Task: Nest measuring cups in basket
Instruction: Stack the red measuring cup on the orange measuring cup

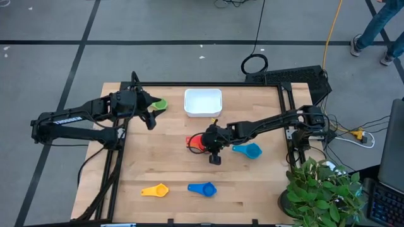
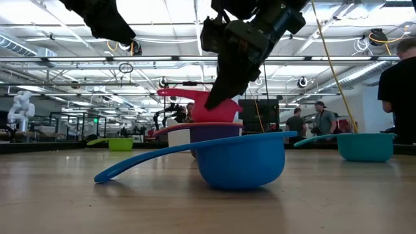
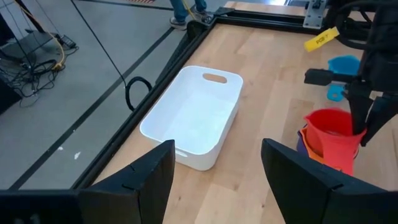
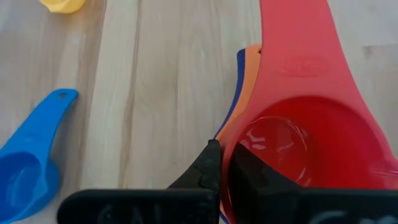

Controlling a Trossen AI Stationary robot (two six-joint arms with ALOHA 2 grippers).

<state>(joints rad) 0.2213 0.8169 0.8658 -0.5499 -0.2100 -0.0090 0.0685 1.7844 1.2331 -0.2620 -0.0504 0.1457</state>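
Observation:
The red cup [image 4: 305, 143] sits tilted over an orange cup [image 4: 250, 81] that is nested in a dark blue cup [image 2: 218, 138], at mid-table. My right gripper [image 1: 203, 142] is shut on the red cup's rim. My left gripper [image 3: 214, 180] is open and empty, above the table left of the white basket [image 1: 203, 102] and beside the green cup [image 1: 159, 104]. The light blue cup [image 1: 248, 150] stands right of the stack. The yellow cup [image 1: 154, 190] and the mid blue cup [image 1: 202, 188] stand near the front edge. My right gripper pinches the red cup's wall at the rim [image 4: 231, 163], about a quarter turn from its handle. One finger [image 4: 252, 177] is inside the bowl and one [image 4: 208, 165] is outside. The fingers slant down from above. The cup [image 2: 211, 107] is tilted, its lower part in the orange cup [image 2: 195, 127].
The basket's bare inside [image 3: 193, 118] lies toward the far edge from the stack. A dark metal frame [image 1: 287, 120] runs along the table's sides. A potted plant [image 1: 322, 189] stands at the near right corner. People stand in the room beyond the table.

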